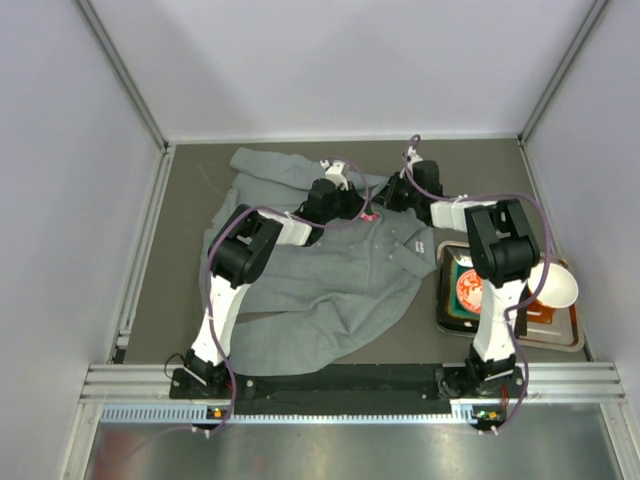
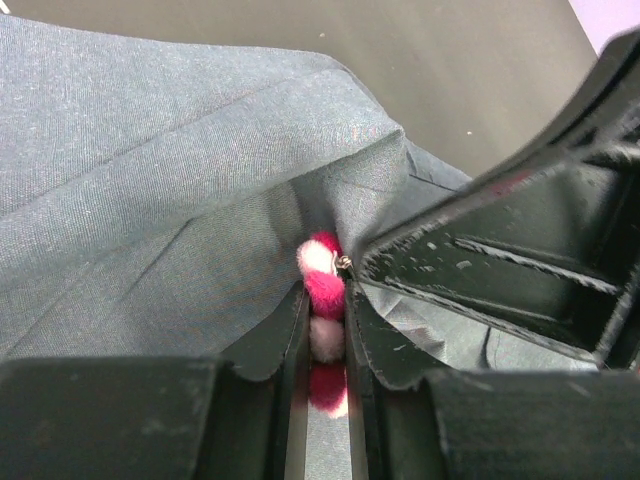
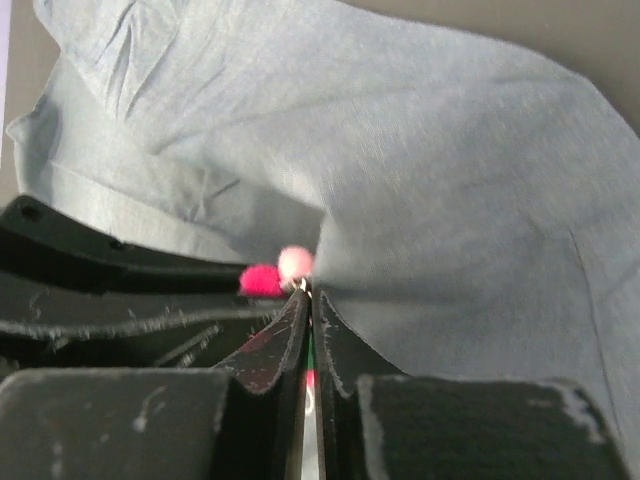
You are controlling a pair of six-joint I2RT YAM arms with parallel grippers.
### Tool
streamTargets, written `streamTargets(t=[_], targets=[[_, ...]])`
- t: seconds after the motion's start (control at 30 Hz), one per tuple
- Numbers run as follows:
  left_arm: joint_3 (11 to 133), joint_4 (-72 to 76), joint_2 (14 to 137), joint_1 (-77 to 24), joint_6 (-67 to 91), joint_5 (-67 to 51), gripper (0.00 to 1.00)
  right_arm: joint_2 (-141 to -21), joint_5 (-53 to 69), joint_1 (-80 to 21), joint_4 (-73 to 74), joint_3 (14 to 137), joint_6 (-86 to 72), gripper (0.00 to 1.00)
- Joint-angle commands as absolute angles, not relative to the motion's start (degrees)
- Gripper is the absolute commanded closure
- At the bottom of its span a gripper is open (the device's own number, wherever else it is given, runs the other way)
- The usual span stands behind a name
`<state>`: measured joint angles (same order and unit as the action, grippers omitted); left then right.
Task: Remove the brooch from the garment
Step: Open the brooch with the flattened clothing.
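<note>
Pale walls point(image 1: 330, 60), dark grey tabletop point(image 1: 190, 220)

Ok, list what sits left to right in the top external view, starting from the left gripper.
left gripper → brooch → right gripper → red-and-green item → white bowl

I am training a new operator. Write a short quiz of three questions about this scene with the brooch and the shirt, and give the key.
1. True or false: the left gripper has the brooch between its fingers.
2. Where does the tray stand, seen from above? A: to the right of the garment. B: to its left. C: on top of it.
3. Fill in the word: the right gripper, next to the brooch, is ____ (open or shut).

Key: 1 true; 2 A; 3 shut.
</note>
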<state>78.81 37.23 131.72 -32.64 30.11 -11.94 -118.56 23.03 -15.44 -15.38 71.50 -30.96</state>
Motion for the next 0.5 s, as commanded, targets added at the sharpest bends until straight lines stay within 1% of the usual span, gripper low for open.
streamTargets(t=[0.0,0.13,0.23,0.47], targets=[[79.63,32.96,129.81,-34.1,30.23,-12.39,1.0,-112.07,25.67,-13.8,-21.79,64.26,-33.84,0.93],[79.72,31.2,130.08,-33.84,30.85,-12.48,1.0,-110.65,26.54,-13.45,-23.2,62.93,-32.69,0.89],[79.8,31.2,130.17,-33.75,30.76,-12.92,1.0,-111.97,28.39,-13.45,-23.81,63.37,-33.39,0.89],[79.98,30.67,130.34,-33.58,29.97,-13.62,1.0,-113.64,28.39,-13.53,-24.17,64.33,-33.13,0.87]])
